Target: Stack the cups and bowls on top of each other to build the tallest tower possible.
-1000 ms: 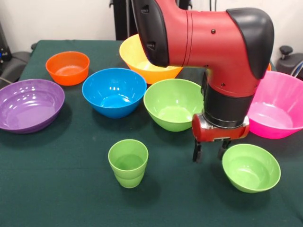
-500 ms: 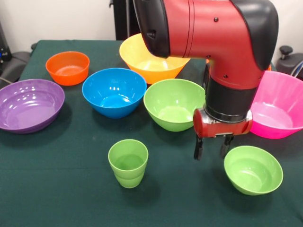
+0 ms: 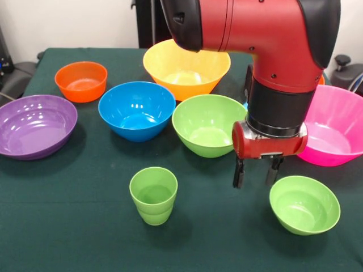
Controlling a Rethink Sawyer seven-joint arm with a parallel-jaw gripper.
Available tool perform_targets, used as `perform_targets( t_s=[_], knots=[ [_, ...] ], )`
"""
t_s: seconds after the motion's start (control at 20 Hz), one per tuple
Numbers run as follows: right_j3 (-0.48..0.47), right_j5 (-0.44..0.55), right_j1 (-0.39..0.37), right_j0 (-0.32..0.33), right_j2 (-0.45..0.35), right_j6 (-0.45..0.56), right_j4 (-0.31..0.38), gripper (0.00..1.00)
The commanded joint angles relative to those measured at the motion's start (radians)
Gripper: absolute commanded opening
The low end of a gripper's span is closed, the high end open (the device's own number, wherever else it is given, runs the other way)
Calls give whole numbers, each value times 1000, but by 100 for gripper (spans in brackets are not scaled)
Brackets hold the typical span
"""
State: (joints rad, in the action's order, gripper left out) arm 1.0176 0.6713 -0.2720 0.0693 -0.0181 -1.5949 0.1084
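Note:
My gripper point(image 3: 256, 173) is open and empty, pointing down just above the table. It hangs between the large green bowl point(image 3: 207, 124) and the small green bowl point(image 3: 304, 204), with its right finger point(image 3: 274, 170) close to the small bowl's rim. The lime green cup point(image 3: 153, 195) stands upright at the front centre. The blue bowl point(image 3: 136, 110), orange bowl point(image 3: 81, 81), yellow-orange bowl point(image 3: 184, 71), purple bowl point(image 3: 35, 124) and pink bowl point(image 3: 334, 124) all sit separately on the table. The light blue cup is hidden, apart from perhaps a pale blue sliver point(image 3: 245, 105) at the arm's edge.
The dark green tablecloth point(image 3: 74, 226) covers the table. The thick red and black arm point(image 3: 272, 45) hides the back right of the table. Dark equipment stands beyond the table's left and right edges.
The arm has shifted a little to the right, with the gripper still open. The small green bowl has slid slightly to the right.

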Motion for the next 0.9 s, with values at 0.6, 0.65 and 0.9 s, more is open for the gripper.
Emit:
perform_targets(
  t_s=[0.6,0.65,0.9],
  knots=[
    [-120,147,109,-6,-74,-8,17,100],
    [-128,139,121,-6,-75,-8,18,100],
    [-123,68,152,-4,-83,-17,20,100]
  ],
)
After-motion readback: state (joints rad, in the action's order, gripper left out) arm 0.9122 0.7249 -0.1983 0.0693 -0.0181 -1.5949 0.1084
